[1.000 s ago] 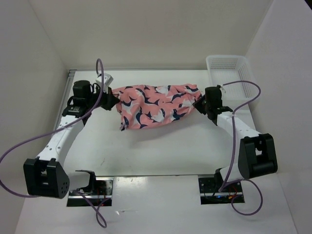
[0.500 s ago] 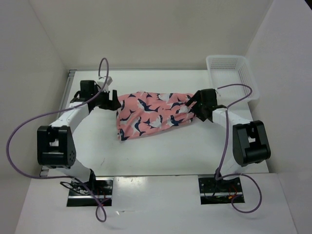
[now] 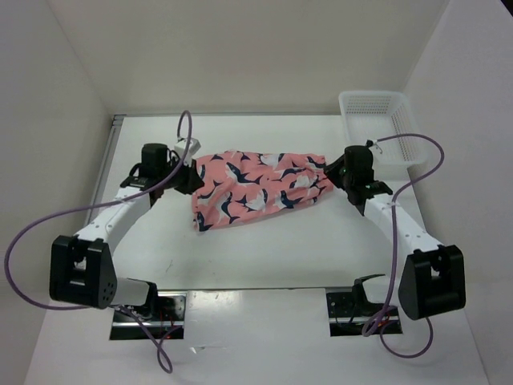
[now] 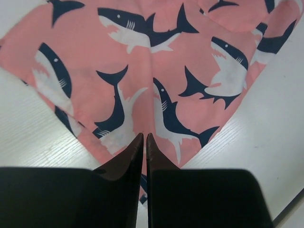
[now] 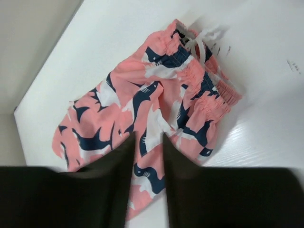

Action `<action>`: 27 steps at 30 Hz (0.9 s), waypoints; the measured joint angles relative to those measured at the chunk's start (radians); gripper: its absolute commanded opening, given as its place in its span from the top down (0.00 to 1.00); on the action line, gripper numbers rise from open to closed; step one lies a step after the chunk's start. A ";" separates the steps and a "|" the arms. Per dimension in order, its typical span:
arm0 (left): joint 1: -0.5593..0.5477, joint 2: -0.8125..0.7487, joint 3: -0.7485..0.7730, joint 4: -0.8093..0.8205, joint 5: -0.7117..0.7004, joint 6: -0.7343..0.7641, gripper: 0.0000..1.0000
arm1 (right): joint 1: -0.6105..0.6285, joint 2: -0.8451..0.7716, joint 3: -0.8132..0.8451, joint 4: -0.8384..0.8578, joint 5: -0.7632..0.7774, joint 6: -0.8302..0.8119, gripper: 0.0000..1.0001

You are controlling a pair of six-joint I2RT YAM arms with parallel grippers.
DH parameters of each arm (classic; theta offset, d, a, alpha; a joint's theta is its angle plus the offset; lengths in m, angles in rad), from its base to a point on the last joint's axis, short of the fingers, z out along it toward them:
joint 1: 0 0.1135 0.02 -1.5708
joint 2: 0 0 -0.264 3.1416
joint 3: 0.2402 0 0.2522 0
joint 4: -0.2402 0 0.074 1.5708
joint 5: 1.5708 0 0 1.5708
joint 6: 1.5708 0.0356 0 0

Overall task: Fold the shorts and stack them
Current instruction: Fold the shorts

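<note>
White table (image 3: 264,257); shorts (image 3: 260,186) looked limp, light, best pinched at ends, 3 and 9 o'clock. Left gripper (image 4: 144,137) near-clenched, grasp unclear; right gripper (image 5: 148,137) parted.

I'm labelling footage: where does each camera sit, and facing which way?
Top external: above, behind bases, looking down at table, shorts, basket; both arms show.
Left wrist: on left arm, facing down past nearly closed left fingers at shorts' corner.
Right wrist: on right arm, past parted right fingers at the waistband.
All share the shorts.

Left end effector (image 4: 144,137), fingertips (image 4: 135,153) nearly touching
</note>
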State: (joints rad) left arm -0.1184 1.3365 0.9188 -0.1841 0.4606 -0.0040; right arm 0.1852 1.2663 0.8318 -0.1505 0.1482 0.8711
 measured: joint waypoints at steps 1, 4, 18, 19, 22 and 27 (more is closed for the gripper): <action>-0.011 0.026 0.000 0.011 0.001 0.000 0.90 | 0.000 -0.006 0.000 0.000 0.005 -0.003 0.79; -0.029 0.138 0.001 0.042 0.002 0.000 0.90 | -0.001 0.023 0.003 0.000 0.007 0.000 0.44; -0.058 0.299 -0.005 0.059 -0.011 -0.001 0.65 | -0.083 0.300 -0.042 0.063 -0.121 0.006 0.27; -0.058 0.299 -0.005 0.059 -0.011 -0.001 0.65 | -0.083 0.317 -0.045 0.071 -0.127 0.010 0.30; -0.058 0.299 -0.005 0.058 -0.013 -0.001 0.65 | -0.077 0.341 -0.048 0.101 -0.127 0.026 0.33; -0.058 0.299 -0.004 0.052 -0.019 -0.002 0.65 | -0.019 0.354 -0.047 0.113 -0.103 0.057 0.54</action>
State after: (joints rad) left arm -0.1768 1.6352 0.9146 -0.1322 0.4416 -0.0055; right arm 0.1661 1.6207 0.7853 -0.0380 0.0448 0.9283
